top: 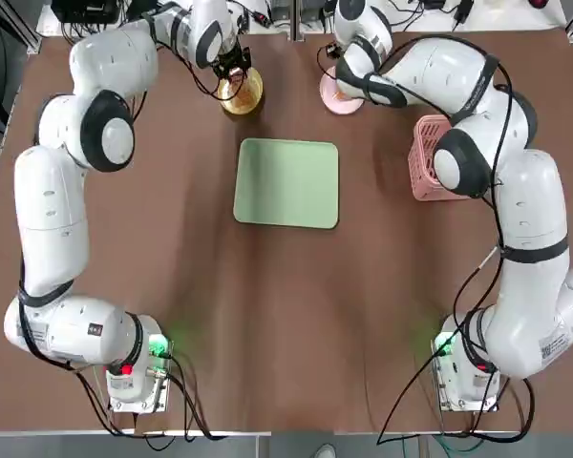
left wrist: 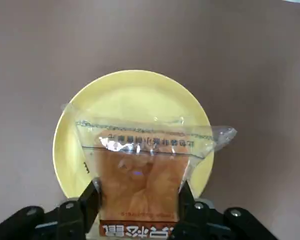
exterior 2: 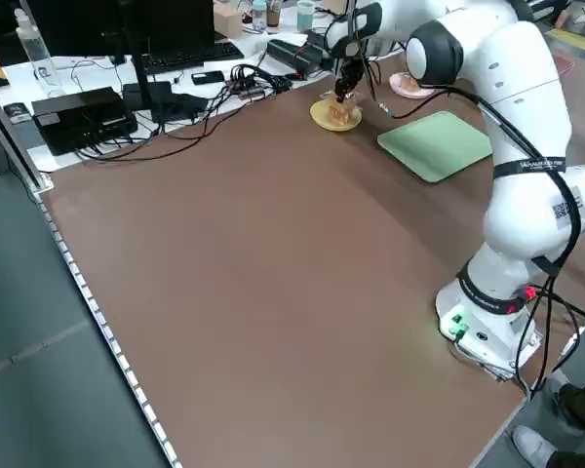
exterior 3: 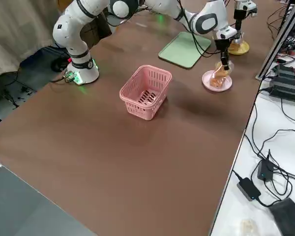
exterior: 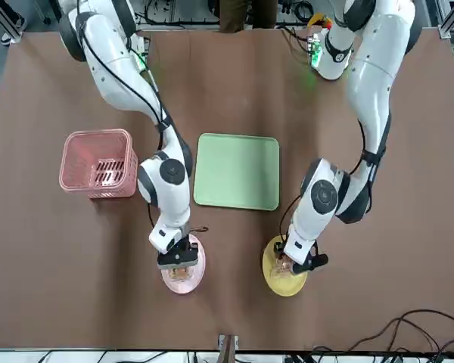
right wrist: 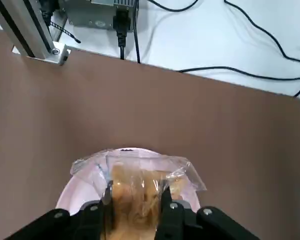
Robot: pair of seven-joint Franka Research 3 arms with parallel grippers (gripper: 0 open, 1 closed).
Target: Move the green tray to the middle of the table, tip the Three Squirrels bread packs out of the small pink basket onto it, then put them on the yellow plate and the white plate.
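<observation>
Tabletop (top: pixel 172 286): wrist views alone show grippers (left wrist: pixel 138 212) clamping bread packs (left wrist: pixel 140 170).

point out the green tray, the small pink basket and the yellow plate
green tray (top: pixel 286 183), top view, centre of its flat surface
small pink basket (exterior: pixel 96 162), front view, slotted floor
yellow plate (left wrist: pixel 135 95), left wrist view, bare far part

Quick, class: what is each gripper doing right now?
Left gripper: shut on a bread pack over the yellow plate.
Right gripper: shut on another pack over the white plate.
</observation>
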